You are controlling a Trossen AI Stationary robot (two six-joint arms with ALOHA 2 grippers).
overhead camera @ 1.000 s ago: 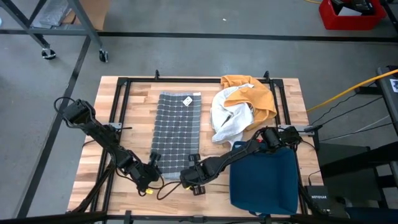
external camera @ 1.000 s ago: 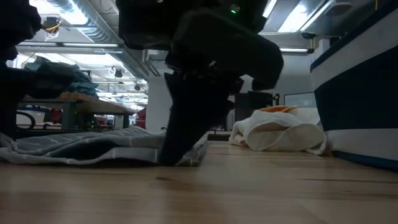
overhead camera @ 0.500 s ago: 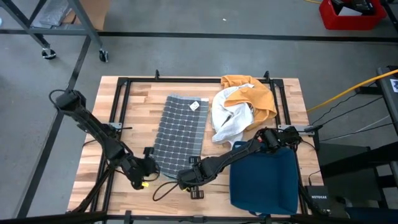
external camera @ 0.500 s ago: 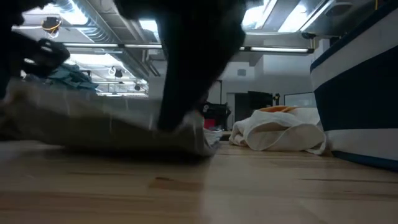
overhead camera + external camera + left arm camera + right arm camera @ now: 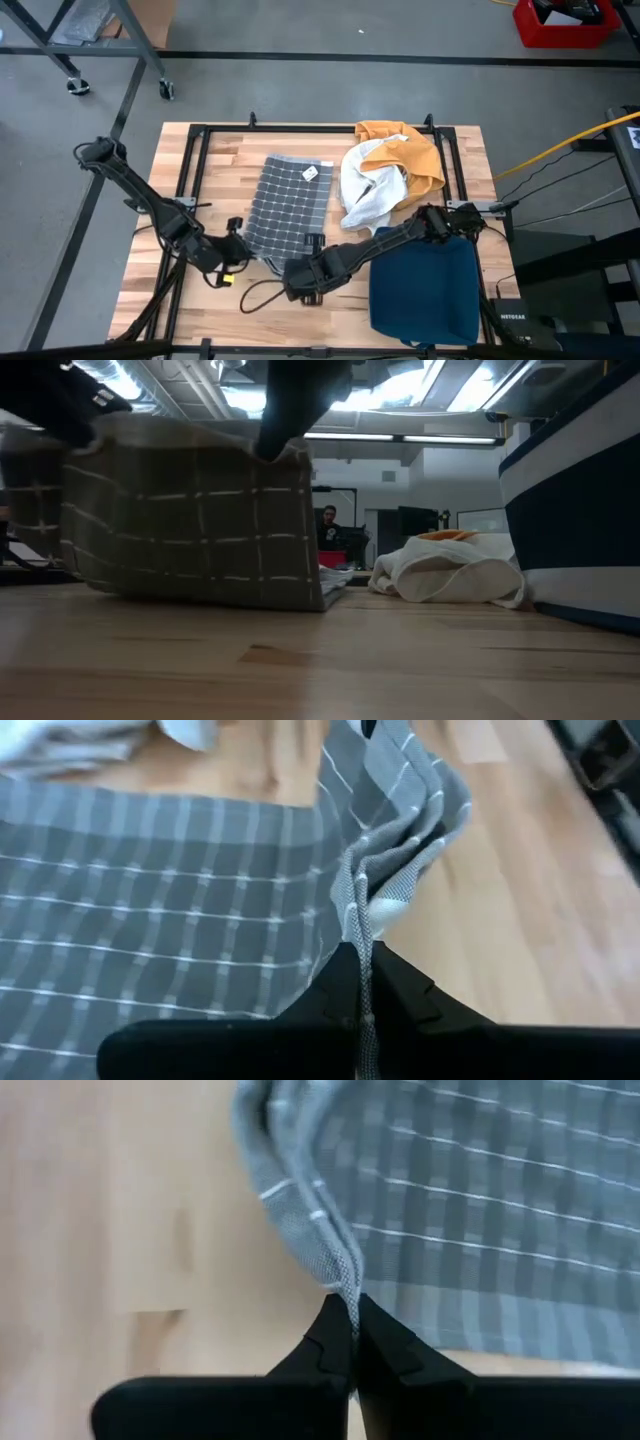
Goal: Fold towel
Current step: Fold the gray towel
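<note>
Lengthwise, the grey checked towel (image 5: 285,205) runs from the desk's (image 5: 220,160) far side toward its near edge, where the left gripper (image 5: 236,252) and right gripper (image 5: 303,268) each pinch a lifted near corner.

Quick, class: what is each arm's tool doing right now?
Left tool: shut on the grey checked towel.
Right tool: shut on the same towel's near edge.
</note>
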